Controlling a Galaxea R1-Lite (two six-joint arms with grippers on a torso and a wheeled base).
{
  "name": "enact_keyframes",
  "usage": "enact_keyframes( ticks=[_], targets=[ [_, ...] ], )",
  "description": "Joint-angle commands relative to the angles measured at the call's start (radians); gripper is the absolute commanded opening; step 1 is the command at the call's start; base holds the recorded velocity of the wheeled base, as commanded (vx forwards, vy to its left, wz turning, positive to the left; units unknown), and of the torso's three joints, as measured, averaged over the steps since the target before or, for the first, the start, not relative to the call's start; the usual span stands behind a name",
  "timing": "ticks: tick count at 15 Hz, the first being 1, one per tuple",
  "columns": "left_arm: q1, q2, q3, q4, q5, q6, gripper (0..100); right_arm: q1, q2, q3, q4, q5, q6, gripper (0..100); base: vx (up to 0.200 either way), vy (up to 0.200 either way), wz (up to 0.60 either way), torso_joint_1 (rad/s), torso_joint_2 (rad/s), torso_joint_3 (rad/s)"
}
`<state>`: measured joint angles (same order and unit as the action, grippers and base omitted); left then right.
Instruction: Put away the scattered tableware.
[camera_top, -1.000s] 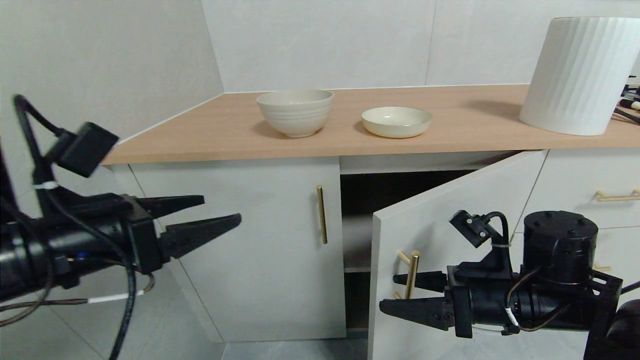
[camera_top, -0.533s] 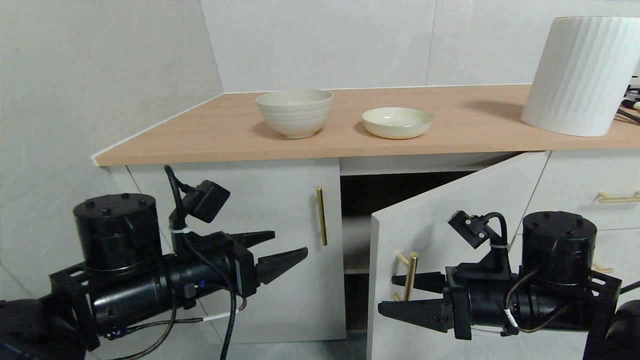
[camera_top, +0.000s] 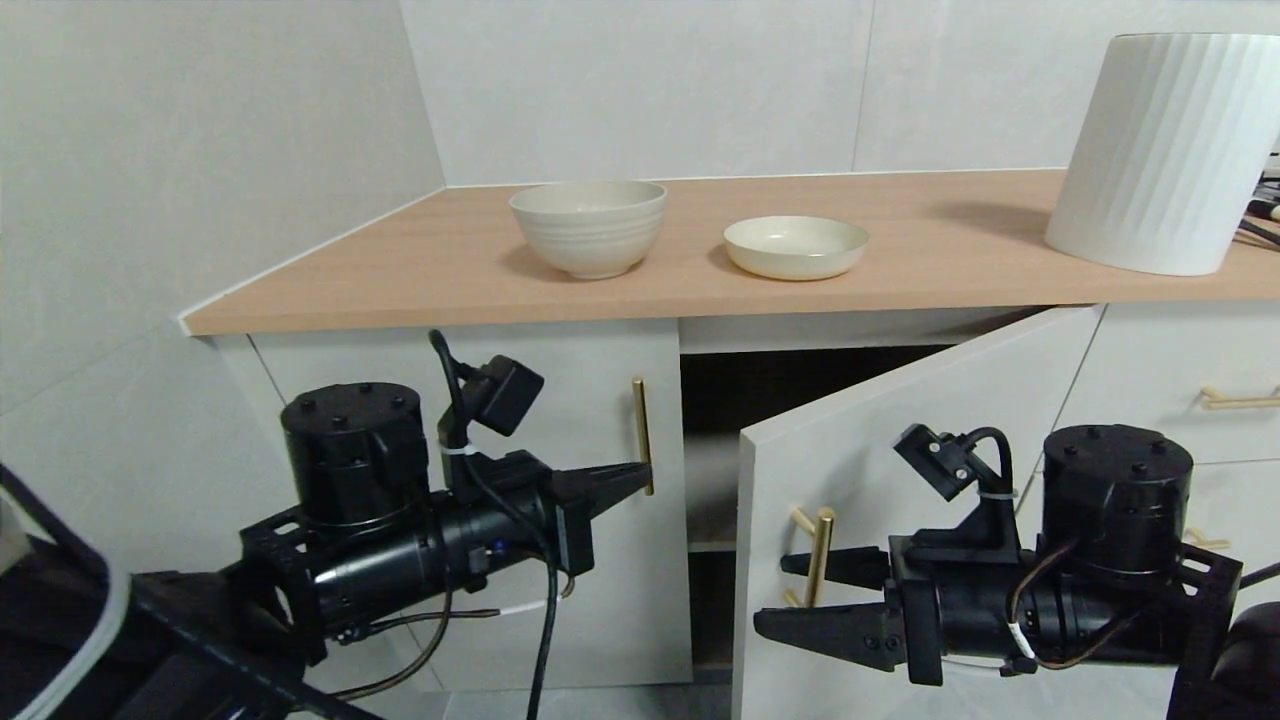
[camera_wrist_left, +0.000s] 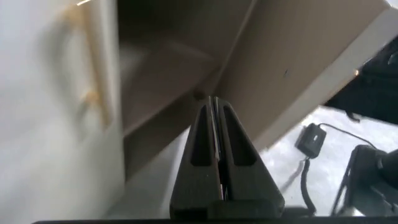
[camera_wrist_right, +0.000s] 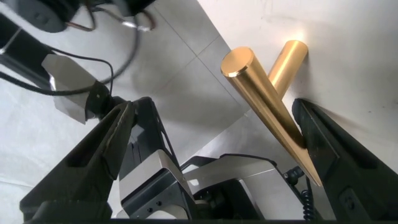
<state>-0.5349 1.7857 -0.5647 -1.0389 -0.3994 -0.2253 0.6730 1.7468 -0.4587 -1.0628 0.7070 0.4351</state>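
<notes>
Found ribbed bowl (camera_top: 588, 225) and shallow dish (camera_top: 795, 245) on the desk (camera_top: 400, 285), apart, bowl to the left. Saw left tool (camera_top: 636, 477) (camera_wrist_left: 214, 107) clenched shut, empty, tips just beside the closed door's left door handle (camera_top: 642, 430). Saw right tool (camera_top: 773, 593) (camera_wrist_right: 214, 124) released, fingers spread around the open door's right door handle (camera_top: 822, 560) (camera_wrist_right: 264, 109).

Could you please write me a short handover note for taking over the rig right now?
Left gripper: fingers shut, empty, by the closed door's handle.
Right gripper: fingers open on either side of the open door's handle, not clamped on it.
Things: bowl and shallow dish sit apart on the countertop.
Done: right cupboard door partly open.
Left: probably widen the door, then put both pieces inside.
</notes>
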Motion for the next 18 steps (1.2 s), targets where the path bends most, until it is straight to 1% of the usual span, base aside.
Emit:
enact_keyframes(
  ticks=[1, 2, 3, 4, 5, 8, 10, 13, 14, 15, 18],
  targets=[
    [-0.086, 0.198, -0.014, -0.19, 0.008, 0.004, 0, 0.0, 0.003, 0.002, 0.001, -0.001, 0.001, 100, 0.0, 0.0, 0.0, 0.0, 0.0, 0.0],
    [-0.088, 0.242, -0.001, -0.279, 0.004, 0.001, 0, 0.0, 0.002, 0.006, 0.001, -0.001, 0.001, 100, 0.0, 0.0, 0.0, 0.0, 0.0, 0.0],
    [-0.089, 0.305, -0.015, -0.343, 0.005, 0.001, 0, 0.0, 0.002, 0.008, 0.001, -0.001, 0.001, 100, 0.0, 0.0, 0.0, 0.0, 0.0, 0.0],
    [-0.096, 0.342, -0.041, -0.375, 0.014, 0.0, 0, 0.0, 0.005, 0.008, 0.001, -0.001, -0.001, 100, 0.0, 0.0, 0.0, 0.0, 0.0, 0.0],
    [-0.103, 0.345, -0.038, -0.383, 0.027, 0.0, 0, 0.0, 0.007, 0.009, 0.001, -0.003, -0.001, 100, 0.0, 0.0, 0.0, 0.0, 0.0, 0.0],
    [-0.123, 0.348, -0.044, -0.385, 0.039, 0.001, 0, 0.0, 0.01, 0.011, 0.001, -0.004, -0.027, 100, 0.0, 0.0, 0.0, 0.0, 0.0, 0.0],
    [-0.139, 0.346, -0.046, -0.386, 0.039, 0.001, 0, -0.001, 0.007, 0.014, 0.001, -0.006, -0.029, 100, 0.0, 0.0, 0.0, 0.0, 0.0, 0.0],
    [-0.168, 0.345, -0.044, -0.385, 0.039, 0.0, 0, -0.01, 0.002, 0.009, 0.001, -0.04, -0.035, 100, 0.0, 0.0, 0.0, 0.0, 0.0, 0.0],
    [-0.195, 0.356, -0.044, -0.385, 0.039, 0.0, 0, -0.038, -0.003, 0.011, 0.001, -0.041, -0.072, 100, 0.0, 0.0, 0.0, 0.0, 0.0, 0.0],
    [-0.209, 0.368, -0.047, -0.386, 0.04, 0.0, 0, -0.052, -0.003, 0.012, 0.001, -0.043, -0.102, 100, 0.0, 0.0, 0.0, 0.0, 0.0, 0.0],
    [-0.229, 0.386, -0.055, -0.386, 0.045, 0.0, 0, -0.095, -0.021, 0.032, 0.003, -0.047, -0.131, 100, 0.0, 0.0, 0.0, 0.0, 0.0, 0.0]
  ],
)
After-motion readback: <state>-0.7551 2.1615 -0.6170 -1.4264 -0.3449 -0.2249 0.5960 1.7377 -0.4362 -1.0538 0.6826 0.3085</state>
